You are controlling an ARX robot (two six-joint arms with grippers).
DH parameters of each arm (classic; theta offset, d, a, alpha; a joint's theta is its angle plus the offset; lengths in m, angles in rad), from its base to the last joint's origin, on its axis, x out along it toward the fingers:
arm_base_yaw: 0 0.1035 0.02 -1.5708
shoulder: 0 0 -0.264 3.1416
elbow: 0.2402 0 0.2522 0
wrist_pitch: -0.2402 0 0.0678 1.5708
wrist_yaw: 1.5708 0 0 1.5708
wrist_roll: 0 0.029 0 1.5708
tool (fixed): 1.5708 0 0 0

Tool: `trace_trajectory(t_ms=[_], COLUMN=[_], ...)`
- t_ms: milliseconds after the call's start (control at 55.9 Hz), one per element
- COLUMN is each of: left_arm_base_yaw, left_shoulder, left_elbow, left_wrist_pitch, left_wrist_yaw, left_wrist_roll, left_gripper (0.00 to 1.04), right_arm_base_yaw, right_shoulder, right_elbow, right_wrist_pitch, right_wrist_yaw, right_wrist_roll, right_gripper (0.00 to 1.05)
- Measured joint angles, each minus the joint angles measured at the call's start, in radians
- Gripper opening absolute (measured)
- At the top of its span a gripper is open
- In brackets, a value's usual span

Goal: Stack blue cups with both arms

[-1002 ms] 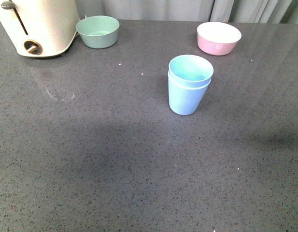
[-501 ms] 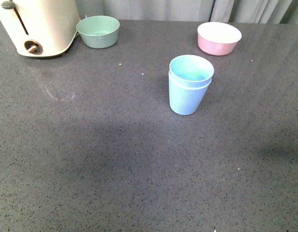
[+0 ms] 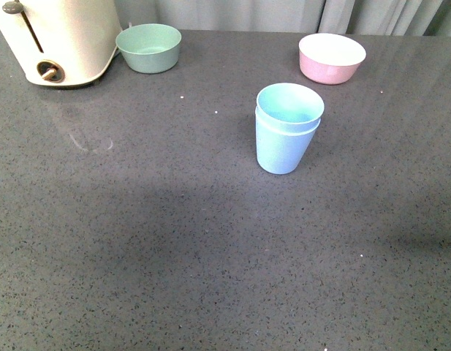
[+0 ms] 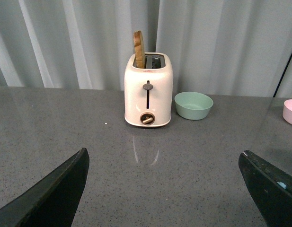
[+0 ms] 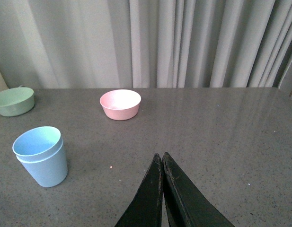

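Though nested, blue cups (image 3: 286,130) upright.

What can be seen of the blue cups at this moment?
The blue cups are two light blue, matte, plastic-looking tapered tumblers without handles, one nested inside the other so only the inner cup's rim band shows above the outer rim. The stack stands upright, mouth up and apparently empty, on the speckled grey table, nearer than the pink bowl. Nothing else touches it; the right gripper is shut and apart from it.
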Motion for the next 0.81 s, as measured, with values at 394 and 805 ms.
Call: trace_trajectory(t_ms=[394, 805], left_arm_base_yaw=[0.0, 0.0], left_shoulder=[0.0, 0.0], left_elbow=[0.0, 0.0], left_wrist_pitch=[0.0, 0.0], left_wrist_yaw=[0.0, 0.0], left_wrist_roll=[0.0, 0.0], left_gripper=[0.96, 0.96], right_arm_base_yaw=[0.0, 0.0], right_shoulder=[-0.182, -0.182], right_elbow=[0.001, 0.001], right_wrist_pitch=[-0.187, -0.187], right_wrist_yaw=[0.001, 0.001], right_wrist_roll=[0.0, 0.0], right_gripper=[0.19, 0.96])
